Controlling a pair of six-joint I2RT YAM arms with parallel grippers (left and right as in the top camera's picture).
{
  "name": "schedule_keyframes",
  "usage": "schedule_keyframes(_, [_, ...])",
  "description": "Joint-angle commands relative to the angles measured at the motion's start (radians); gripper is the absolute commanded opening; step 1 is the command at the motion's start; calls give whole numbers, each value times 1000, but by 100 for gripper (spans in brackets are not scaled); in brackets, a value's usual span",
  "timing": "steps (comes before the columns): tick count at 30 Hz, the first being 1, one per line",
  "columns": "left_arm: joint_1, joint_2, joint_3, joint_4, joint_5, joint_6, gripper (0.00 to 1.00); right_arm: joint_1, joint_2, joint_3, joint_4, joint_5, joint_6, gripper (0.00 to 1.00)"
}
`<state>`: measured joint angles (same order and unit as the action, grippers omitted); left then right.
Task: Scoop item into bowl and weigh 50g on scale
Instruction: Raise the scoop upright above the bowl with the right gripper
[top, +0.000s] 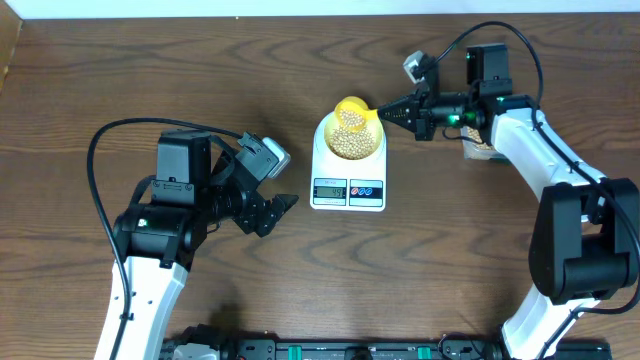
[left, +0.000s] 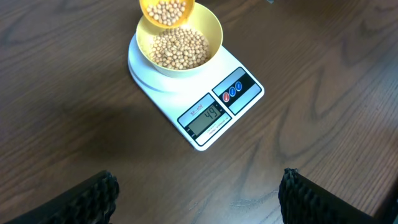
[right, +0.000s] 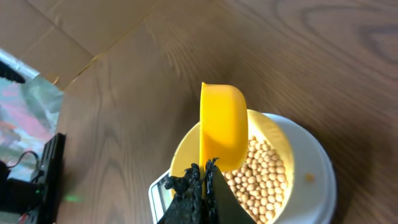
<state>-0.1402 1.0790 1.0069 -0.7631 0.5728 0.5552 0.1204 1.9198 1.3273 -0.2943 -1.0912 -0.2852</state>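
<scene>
While my right claw (top: 387, 112) is clamped on the handle of the yellow scoop (top: 350, 107), it holds the scoop tipped over the far rim of the bowl (top: 376, 142), reaching in from the right. The left wrist view shows beans (left: 180, 48) piled in the bowl, and more lying in the scoop (left: 166, 12) above them. The bowl sits on the scale (top: 348, 202) in the middle of the wooden table (top: 100, 80), with the display edge on the near side. The display (left: 205, 116) seems to read 49. My left claw (top: 276, 210) hangs to the near left of the scale, its fingers (left: 93, 198) spread wide with nothing between them.
</scene>
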Motion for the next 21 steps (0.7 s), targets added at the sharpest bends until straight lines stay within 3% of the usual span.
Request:
schedule_keyframes(1, [4, 0, -4, -3, -2, 13, 85, -8, 6, -2, -5, -4, 49, 1])
schedule_keyframes(7, [4, 0, -4, -3, -2, 13, 84, -11, 6, -2, -10, -6, 145, 1])
schedule_keyframes(21, [4, 0, -4, -3, -2, 13, 84, -9, 6, -2, 21, 63, 217, 1])
